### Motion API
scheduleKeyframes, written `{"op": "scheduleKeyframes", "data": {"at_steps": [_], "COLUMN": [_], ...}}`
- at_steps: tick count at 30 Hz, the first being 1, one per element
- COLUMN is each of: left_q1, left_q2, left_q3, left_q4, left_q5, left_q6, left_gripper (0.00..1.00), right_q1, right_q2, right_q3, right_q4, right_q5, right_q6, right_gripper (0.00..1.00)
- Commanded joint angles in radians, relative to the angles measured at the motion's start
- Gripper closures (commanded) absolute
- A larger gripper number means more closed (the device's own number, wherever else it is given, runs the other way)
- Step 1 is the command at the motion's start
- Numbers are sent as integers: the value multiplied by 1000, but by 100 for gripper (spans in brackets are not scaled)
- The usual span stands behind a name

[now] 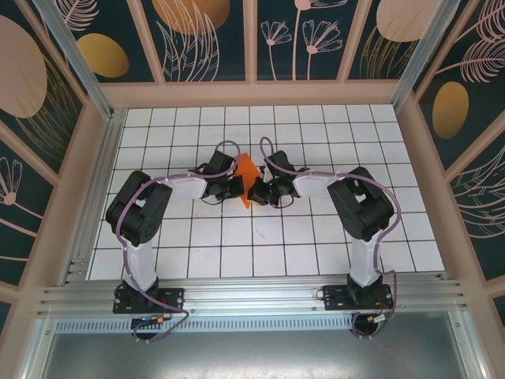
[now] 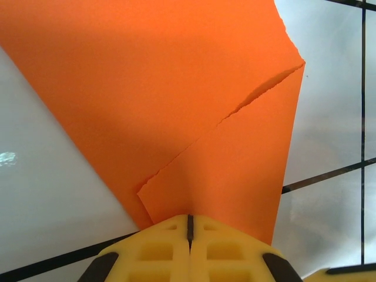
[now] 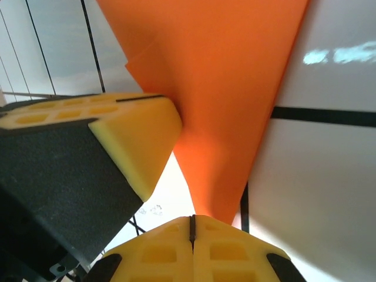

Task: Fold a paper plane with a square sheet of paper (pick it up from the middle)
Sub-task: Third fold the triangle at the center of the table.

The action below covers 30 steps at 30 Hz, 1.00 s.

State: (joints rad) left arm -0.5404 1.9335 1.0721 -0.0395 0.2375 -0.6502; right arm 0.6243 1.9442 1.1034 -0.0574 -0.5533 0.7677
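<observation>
The square sheet of paper [image 1: 246, 170] is bright orange and folded into a smaller pointed shape, held low over the middle of the table. In the left wrist view the paper [image 2: 176, 88] shows a diagonal flap edge, and my left gripper [image 2: 190, 222] is shut on its lower edge. Seen from the right wrist, the paper [image 3: 229, 88] narrows to a tip, with my right gripper [image 3: 191, 222] shut on that tip. One yellow fingertip [image 3: 138, 138] of the left gripper presses the sheet close by. From above, the left gripper [image 1: 240, 189] and the right gripper [image 1: 255, 192] meet at the paper.
The white grid-tiled table [image 1: 260, 237] is boxed in by wooden-framed patterned walls [image 1: 71, 197] on three sides. An aluminium rail [image 1: 252, 296] carrying both arm bases runs along the near edge. Both elbows [image 1: 138, 209] stick out to the sides.
</observation>
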Motion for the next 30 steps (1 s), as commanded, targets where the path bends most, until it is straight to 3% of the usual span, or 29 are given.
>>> {"op": "scheduleKeyframes", "data": {"at_steps": [1, 5, 16, 30], "left_q1": [7, 7, 33, 150], "left_q2": [50, 50, 16, 83], "left_q3": [-48, -45, 16, 124], "left_q4": [-96, -95, -115, -87], "left_q5": [-52, -53, -125, -109], "left_q6": [-32, -40, -35, 43], "left_gripper": [100, 100, 95, 93], "right_q1": [15, 21, 19, 20], "right_q2": [37, 66, 118, 114], "right_q3": [-8, 3, 33, 4], "right_q4": [-4, -22, -230, -207], "right_q5": [-53, -57, 112, 95], "right_q6": [-9, -14, -24, -28], "right_gripper": [100, 100, 100, 100]}}
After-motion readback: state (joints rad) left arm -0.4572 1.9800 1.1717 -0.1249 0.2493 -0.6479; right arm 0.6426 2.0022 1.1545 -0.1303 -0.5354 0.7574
